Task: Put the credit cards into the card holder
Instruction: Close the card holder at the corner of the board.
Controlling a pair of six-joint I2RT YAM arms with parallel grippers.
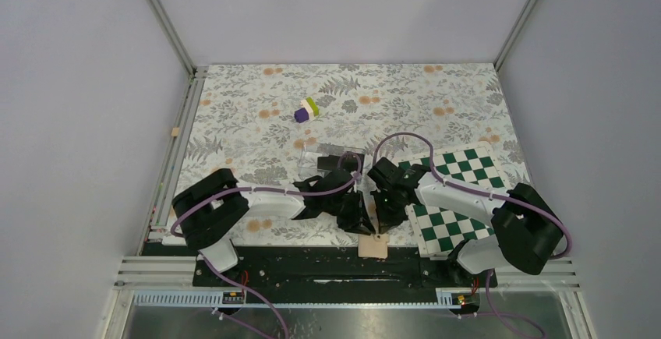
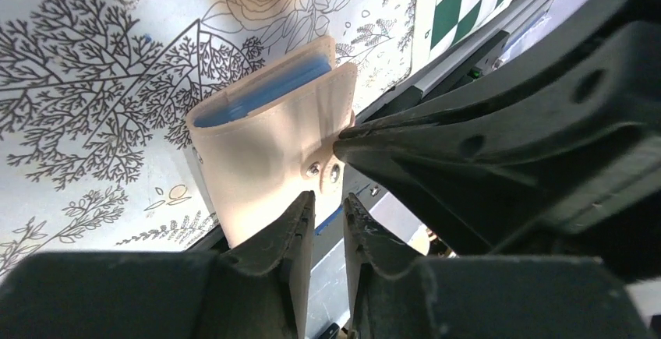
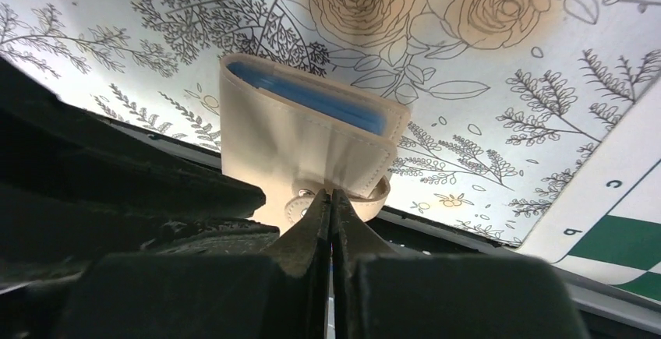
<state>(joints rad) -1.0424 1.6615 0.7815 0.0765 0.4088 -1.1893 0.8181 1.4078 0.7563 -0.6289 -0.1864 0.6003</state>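
Observation:
The card holder (image 1: pixel 374 245) is a tan folded wallet lying at the table's near edge, between both arms. In the left wrist view it (image 2: pixel 265 144) shows its light blue inside and two snap buttons. My left gripper (image 2: pixel 329 203) hangs just in front of its lower edge, its fingers a narrow gap apart with nothing between them. My right gripper (image 3: pixel 330 195) is shut, and its tips touch the wallet (image 3: pixel 304 132) at the snap tab. No black credit card shows in either wrist view. A dark shape by the clear case (image 1: pixel 331 156) may be cards; I cannot tell.
A green-white checkerboard (image 1: pixel 460 191) lies under the right arm. A purple-green-white block cluster (image 1: pixel 306 110) sits further back at centre left. A black rail (image 1: pixel 312 265) runs along the table's near edge, just below the wallet.

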